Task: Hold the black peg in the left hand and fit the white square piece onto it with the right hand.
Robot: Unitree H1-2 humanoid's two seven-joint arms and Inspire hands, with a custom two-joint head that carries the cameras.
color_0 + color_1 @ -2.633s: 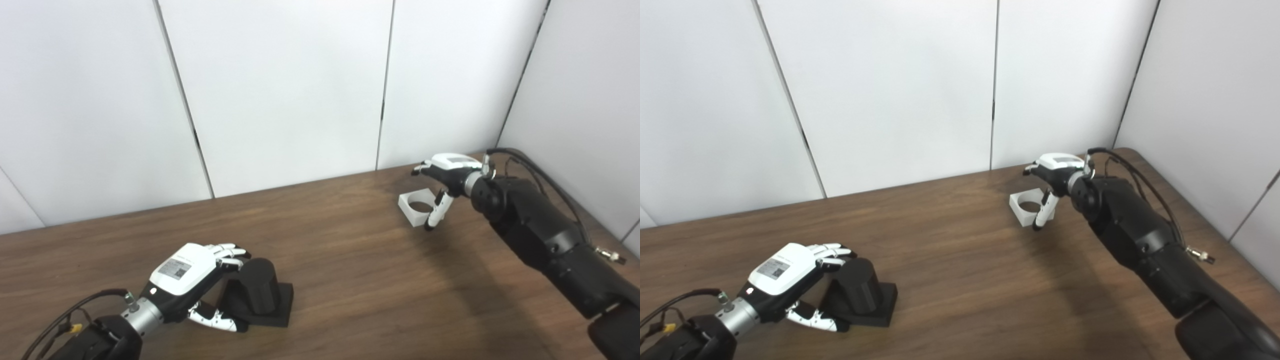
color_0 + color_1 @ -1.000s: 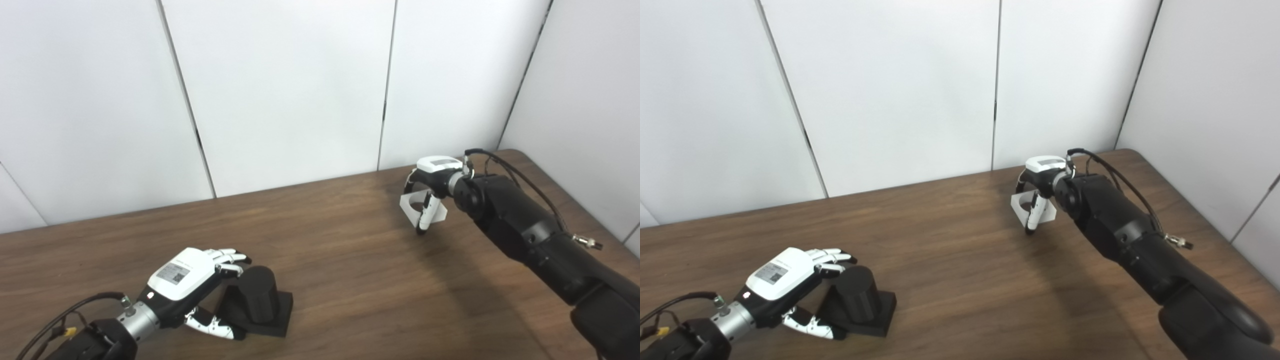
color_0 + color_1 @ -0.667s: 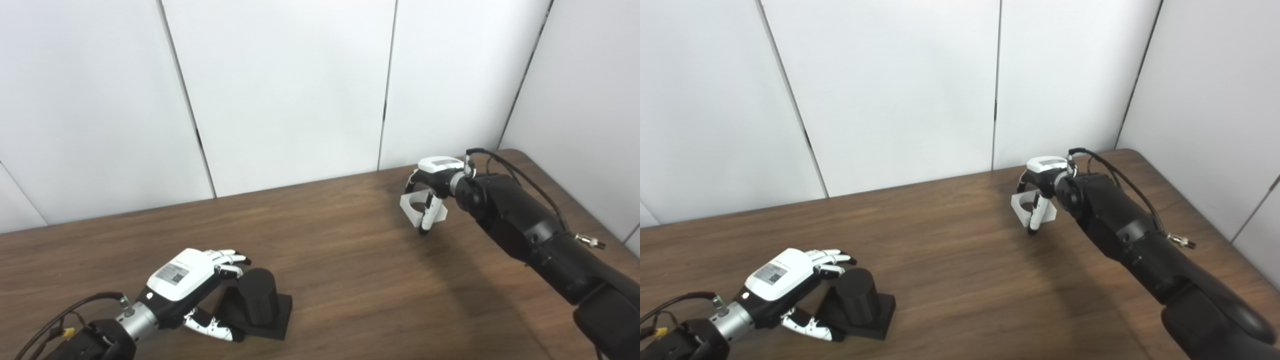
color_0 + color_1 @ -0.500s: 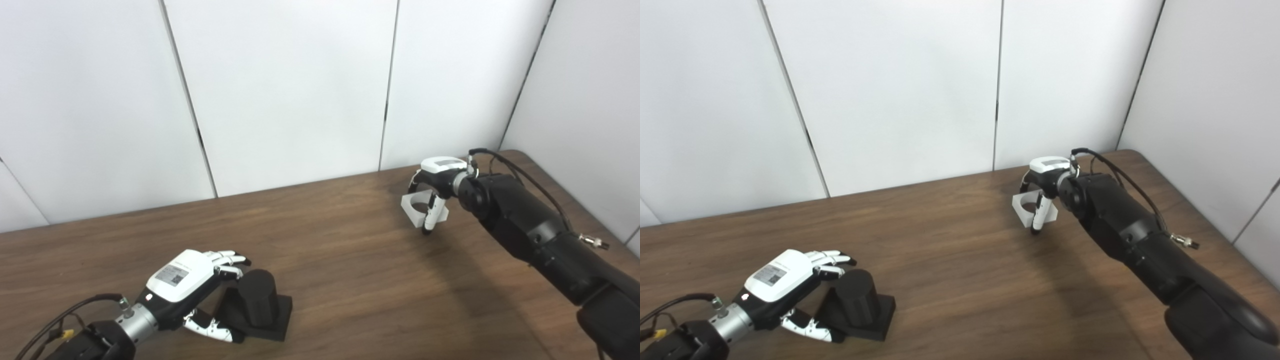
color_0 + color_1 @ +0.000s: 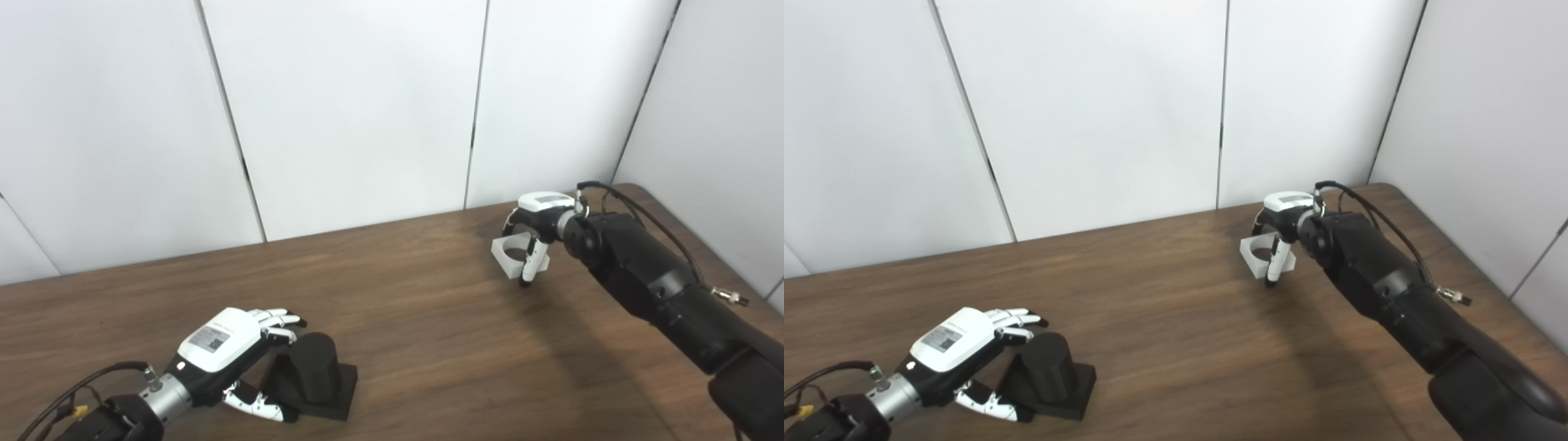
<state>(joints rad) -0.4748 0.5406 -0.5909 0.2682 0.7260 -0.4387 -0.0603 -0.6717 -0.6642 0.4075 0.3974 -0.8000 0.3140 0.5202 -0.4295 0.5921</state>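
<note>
Robot hand, right (image 5: 531,228): fingers curled over the far edge of the white square piece (image 5: 509,257) and thumb against its near edge, pinching it at the far right of the worktop (image 5: 429,331). Whether the piece has left the surface cannot be told. Robot hand, left (image 5: 236,352): at the near left, fingers over the top and thumb low beside the black peg (image 5: 313,366), cupped around it; a firm hold is not evident, so it counts as unclenched. The peg is a short upright cylinder on a square black base (image 5: 334,392) resting on the worktop, well apart from the white piece. Handling, as judged: both parts look like rigid, light plastic with smooth faces, so the white piece may twist in a two-point pinch; opposite outer walls, clear of its round hole, are the sound hold. The peg is best held at the base or low on its body, leaving the top free.
</note>
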